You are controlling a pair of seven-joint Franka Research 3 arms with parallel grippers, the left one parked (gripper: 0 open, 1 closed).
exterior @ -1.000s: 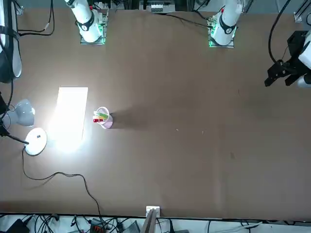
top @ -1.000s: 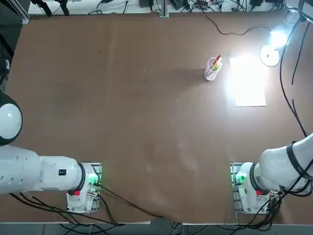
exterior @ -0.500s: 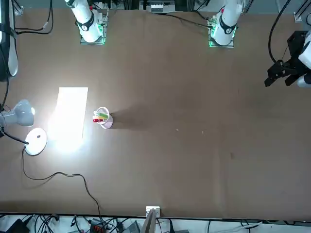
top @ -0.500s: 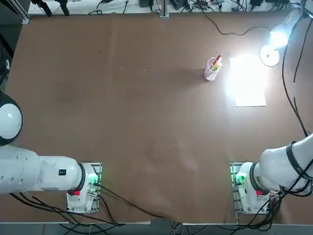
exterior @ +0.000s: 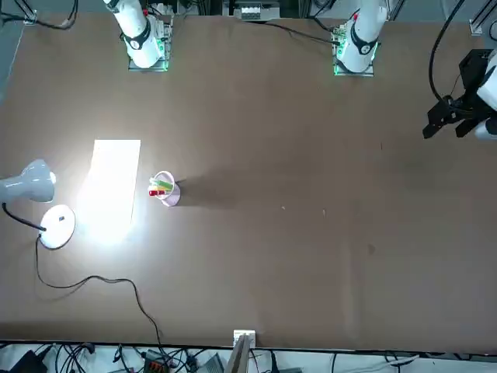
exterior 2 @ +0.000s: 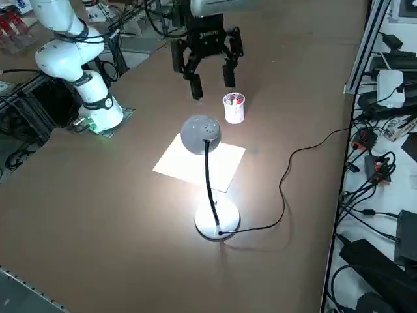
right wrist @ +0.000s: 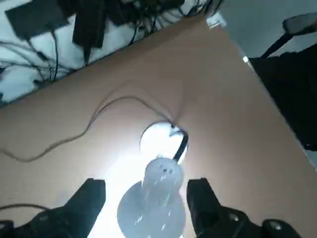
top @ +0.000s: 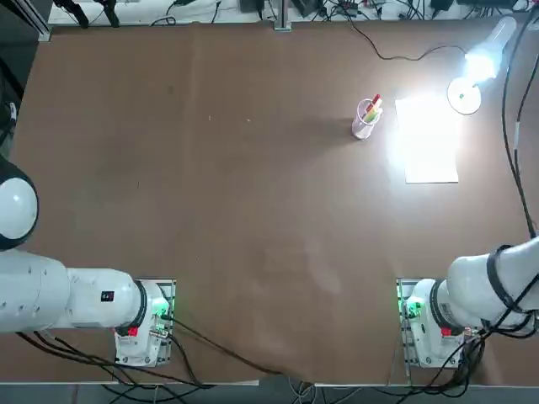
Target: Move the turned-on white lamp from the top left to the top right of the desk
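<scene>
**Right wrist view: gripper above the lit lamp**

The right gripper [right wrist: 143, 198] hangs over the lamp [right wrist: 159, 182], its 2 fingers spread wide and empty. The lamp stands at the desk [top: 253, 185] top-right corner, beside the paper sheet [top: 429, 139]. Retreat should go straight up, clear of the cord [exterior 2: 296, 169].

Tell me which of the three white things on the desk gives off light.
The lamp, with its round base and curved neck; its head glows onto the flat paper sheet. The pen cup stands apart, unlit, off to the side of the open right hand.
</scene>
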